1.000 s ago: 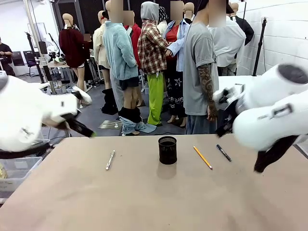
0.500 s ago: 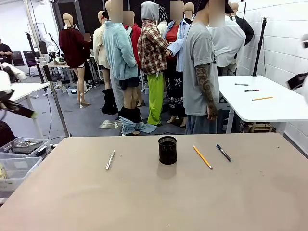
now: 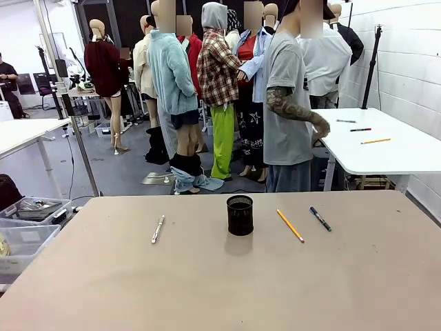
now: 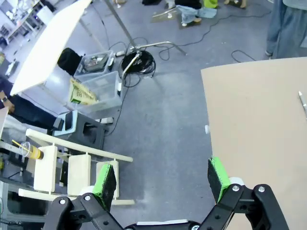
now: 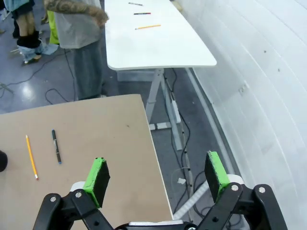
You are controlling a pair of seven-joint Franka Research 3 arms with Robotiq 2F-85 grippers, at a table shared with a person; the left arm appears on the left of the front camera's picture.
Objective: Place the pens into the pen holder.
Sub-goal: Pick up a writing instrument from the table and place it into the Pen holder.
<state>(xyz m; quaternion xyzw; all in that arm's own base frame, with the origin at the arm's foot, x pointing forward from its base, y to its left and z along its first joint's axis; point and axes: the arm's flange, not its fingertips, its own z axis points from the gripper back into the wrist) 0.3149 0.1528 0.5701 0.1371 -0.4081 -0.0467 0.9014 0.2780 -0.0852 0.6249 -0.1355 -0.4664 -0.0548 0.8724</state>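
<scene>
Worktop (image 3: pixel 207 289) broad and tan, bare across the near half. Behind its far edge, person (image 3: pixel 286 103) standing, one hand toward white table (image 3: pixel 400 155). Off one worktop side, left gripper (image 4: pixel 162 181) spread wide over the floor, holding nothing. At the opposite edge, right gripper (image 5: pixel 156 177) equally agape, empty. Near the far middle, pen holder (image 3: pixel 240 215), upright, inside too dark to read. Left of it, well apart, silver pen (image 3: pixel 158 229); right of it, orange pencil (image 3: pixel 290 225), then dark pen (image 3: pixel 320 218), all flat.

pen holder (image 5: pixel 2 161) mostly beyond right wrist picture's edge
</scene>
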